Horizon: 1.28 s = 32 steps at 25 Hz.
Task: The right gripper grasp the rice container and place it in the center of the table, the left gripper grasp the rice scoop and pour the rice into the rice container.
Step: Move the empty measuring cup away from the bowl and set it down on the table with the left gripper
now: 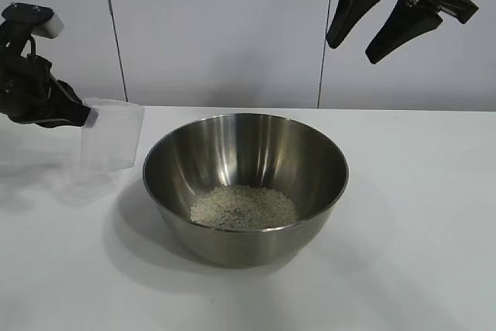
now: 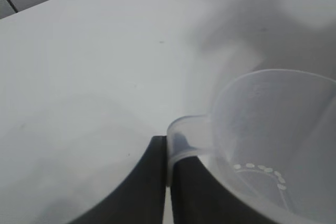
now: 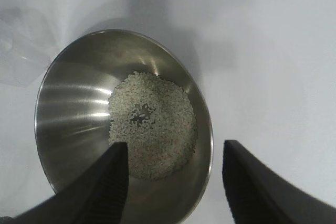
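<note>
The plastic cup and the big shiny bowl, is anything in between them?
Nothing: in the exterior view only bare white table separates the rice scoop from the rice container.

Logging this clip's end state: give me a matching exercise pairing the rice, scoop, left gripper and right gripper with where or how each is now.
Things:
1. rice
2. rice scoop
3. left gripper
4. right gripper

States:
A. open, raised above the table
B. heaped in the steel bowl's bottom
C. shut on a tab handle
D. nearly emptied, beside the bowl

Pairs: 1-B, 2-D, 3-C, 4-A
</note>
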Each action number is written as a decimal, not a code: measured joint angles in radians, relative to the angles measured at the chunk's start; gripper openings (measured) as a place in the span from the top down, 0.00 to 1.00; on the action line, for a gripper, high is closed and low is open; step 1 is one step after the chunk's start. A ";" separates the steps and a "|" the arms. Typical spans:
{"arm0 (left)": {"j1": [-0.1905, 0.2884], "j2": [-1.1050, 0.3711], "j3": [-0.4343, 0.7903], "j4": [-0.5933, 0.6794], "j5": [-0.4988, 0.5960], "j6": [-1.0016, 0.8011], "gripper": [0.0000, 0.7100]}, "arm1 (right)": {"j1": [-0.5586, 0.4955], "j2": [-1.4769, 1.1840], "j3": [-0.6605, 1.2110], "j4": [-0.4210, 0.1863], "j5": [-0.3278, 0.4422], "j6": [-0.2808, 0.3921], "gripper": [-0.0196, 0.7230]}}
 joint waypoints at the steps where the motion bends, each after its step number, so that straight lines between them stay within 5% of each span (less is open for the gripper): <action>1: 0.000 0.000 0.000 0.000 0.005 0.000 0.99 | 0.000 0.000 0.000 0.000 0.000 0.000 0.47; 19: 0.000 0.000 -0.001 0.001 0.031 -0.011 0.99 | 0.000 0.000 0.000 0.000 0.000 0.000 0.47; 24: 0.000 0.000 -0.001 0.010 -0.040 -0.169 0.99 | 0.000 0.000 0.000 0.000 0.000 0.000 0.47; 28: 0.000 0.000 -0.013 0.228 -0.124 -0.523 0.99 | 0.000 0.000 0.000 0.000 -0.013 0.000 0.47; 32: -0.013 -0.009 -0.032 0.593 -0.206 -0.934 0.99 | 0.000 0.000 0.000 0.000 -0.061 0.000 0.47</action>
